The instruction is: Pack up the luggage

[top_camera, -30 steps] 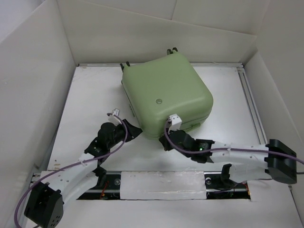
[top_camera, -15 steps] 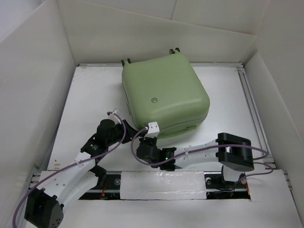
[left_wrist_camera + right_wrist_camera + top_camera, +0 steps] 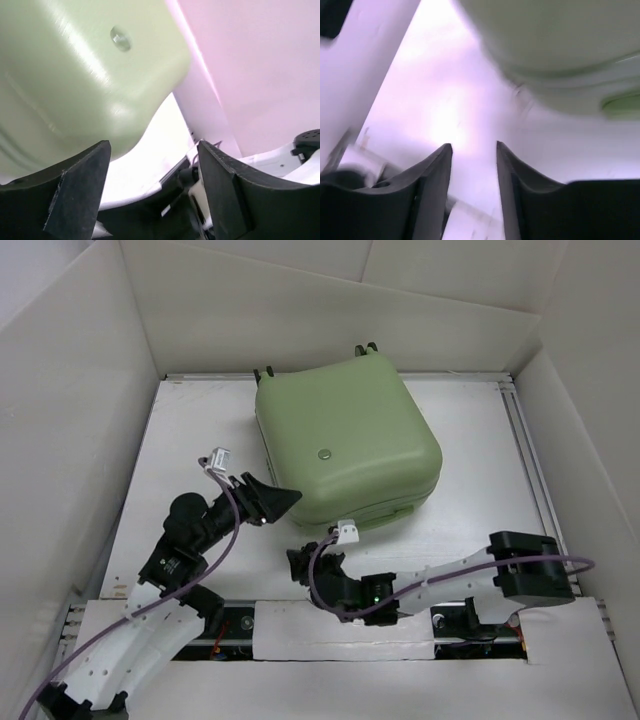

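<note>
At the near edge of the tabletop [image 3: 190, 440], a white strip [image 3: 340, 628] between the two arm bases. From the near right, the right arm [image 3: 450, 575], stretched low and leftward across the front. At its end the right jaws, just past the strip and near the middle, pointing away from the bases toward the near side of the luggage [image 3: 345, 435]. Short of it, with bare tabletop between. In the right wrist view, blurred: fingers [image 3: 427, 195] parted by a slim gap only, gripping nothing.

From the near left, the left arm [image 3: 185, 530], angled up and to the right. At its end the left jaws, spread wide, empty, aimed at the luggage's near-left side. Tips close against the shell in the top view; contact impossible to tell. In the left wrist view, fingers [image 3: 75, 190] far apart at the bottom, green shell looming above the gap.

Farther back, the luggage itself: pale green, closed, lying flat on the tabletop, from the centre to the far edge, turned slightly askew. Small round stud [image 3: 323, 453] on top, toward the near side. Dark wheels [image 3: 365, 346] poking up at the far edge, next to the back wall [image 3: 330, 310]. White walls all round.
</note>
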